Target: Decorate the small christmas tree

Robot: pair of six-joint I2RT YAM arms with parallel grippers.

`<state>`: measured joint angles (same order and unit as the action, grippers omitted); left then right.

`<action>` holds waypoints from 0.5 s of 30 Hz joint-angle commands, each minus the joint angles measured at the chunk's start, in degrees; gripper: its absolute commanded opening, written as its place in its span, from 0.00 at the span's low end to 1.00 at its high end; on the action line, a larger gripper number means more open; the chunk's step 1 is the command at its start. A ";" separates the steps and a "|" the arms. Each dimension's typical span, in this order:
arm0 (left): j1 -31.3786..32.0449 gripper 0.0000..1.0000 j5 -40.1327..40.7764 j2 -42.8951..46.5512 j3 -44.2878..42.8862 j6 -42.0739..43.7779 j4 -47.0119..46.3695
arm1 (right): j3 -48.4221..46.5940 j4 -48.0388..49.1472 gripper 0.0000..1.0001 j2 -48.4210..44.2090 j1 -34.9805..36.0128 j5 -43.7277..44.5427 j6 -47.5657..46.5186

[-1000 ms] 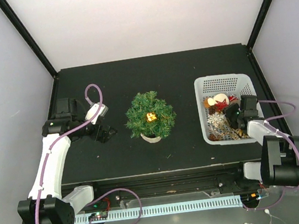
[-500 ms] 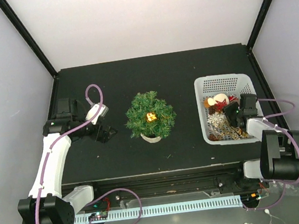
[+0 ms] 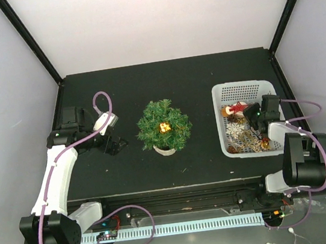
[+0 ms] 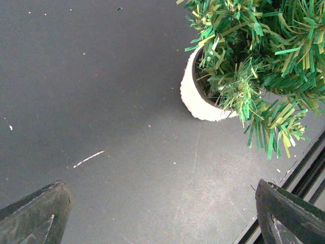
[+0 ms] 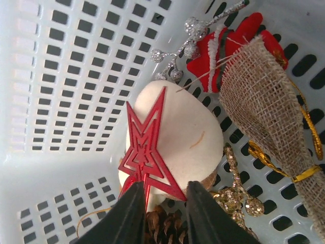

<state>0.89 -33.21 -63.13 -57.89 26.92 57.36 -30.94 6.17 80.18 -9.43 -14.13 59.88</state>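
A: What does the right pincer [image 5: 166, 184] have?

B: Its two dark fingers are closing on the lower points of a red star [image 5: 147, 147], a flat cut-out outline that stands tilted between them. Right behind the star, touching it, lies a white ball [image 5: 193, 132]. All of this sits inside the white basket [image 5: 61, 76].

A: What else is near that pincer?

B: Ahead of it and to its right lies a burlap pouch [image 5: 264, 101] tied with gold ribbon. Beyond the ball are a silver bead sprig [image 5: 188, 43] and a red fabric piece [image 5: 223, 56]. Under the fingers a pine cone [image 5: 162, 229] shows, with a gold glitter piece [image 5: 236, 195] just beside the right finger.

A: And the small christmas tree [image 3: 163, 125]?

B: It stands upright on the black table [image 4: 101, 101], well apart from the right pincer, off to its left and outside the basket. The needles are bushy, dark green with lighter tips, and they spread wider than the round white pot [image 4: 195, 96]. A small yellow-orange thing [image 3: 164, 127] sits at the crown; what it is cannot be told.

A: The left pincer [image 4: 158, 187]?

B: Its fingers stand wide apart with nothing between them. The tree is near it, ahead and to its right.
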 commanded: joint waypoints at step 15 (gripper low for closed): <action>0.24 0.99 -1.24 -0.48 0.67 -0.99 -0.59 | 0.05 15.18 0.10 6.65 -0.32 -1.32 2.68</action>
<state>0.89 -33.23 -63.13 -57.21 26.76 57.23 -31.16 13.61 85.95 -9.43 -14.61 60.80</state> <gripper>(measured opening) 0.990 0.101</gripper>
